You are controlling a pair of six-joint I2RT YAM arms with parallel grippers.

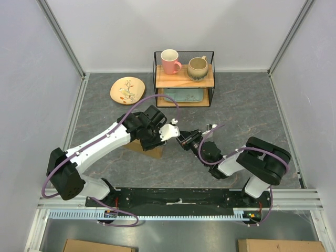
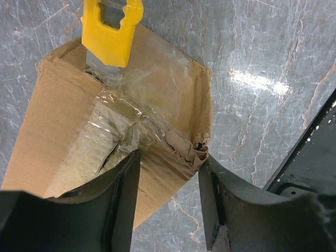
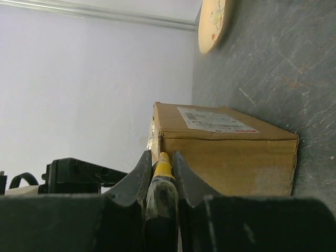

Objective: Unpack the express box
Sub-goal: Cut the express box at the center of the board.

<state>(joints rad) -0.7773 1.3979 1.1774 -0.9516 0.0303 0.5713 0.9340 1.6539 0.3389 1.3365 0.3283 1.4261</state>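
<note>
The bench (image 1: 252,115) has a dark grey surface with marble veins. White walls (image 1: 157,31) close it at the left, far and right edges, and an aluminium rail (image 1: 294,197) runs along the near edge.

At the middle of the far edge stands a wire shelf (image 1: 184,81). It carries a pink mug (image 1: 169,61) and a beige mug (image 1: 197,68) on the upper board, and a pale green tray (image 1: 184,95) on the lower one. Just to its left a painted plate (image 1: 127,90) lies flat.

The express box (image 1: 152,152) lies left of the middle, somewhat closer to the near edge, with the left arm bent over it and the right arm reaching toward it from the right. Its clear tape (image 2: 113,131) is wrinkled and the cardboard at one corner is torn. The white label (image 3: 215,119) is on one side.

The left gripper (image 2: 168,163) hangs over that torn end with its fingers half closed, and it grips the cardboard. The right gripper (image 3: 160,156) is closed tight on a yellow cutter (image 3: 163,170). The tip of the cutter is at the top edge of the box; I cannot tell if it touches.

Between the box and the right edge the grey surface is wide, and there is also a strip in front of the shelf.
</note>
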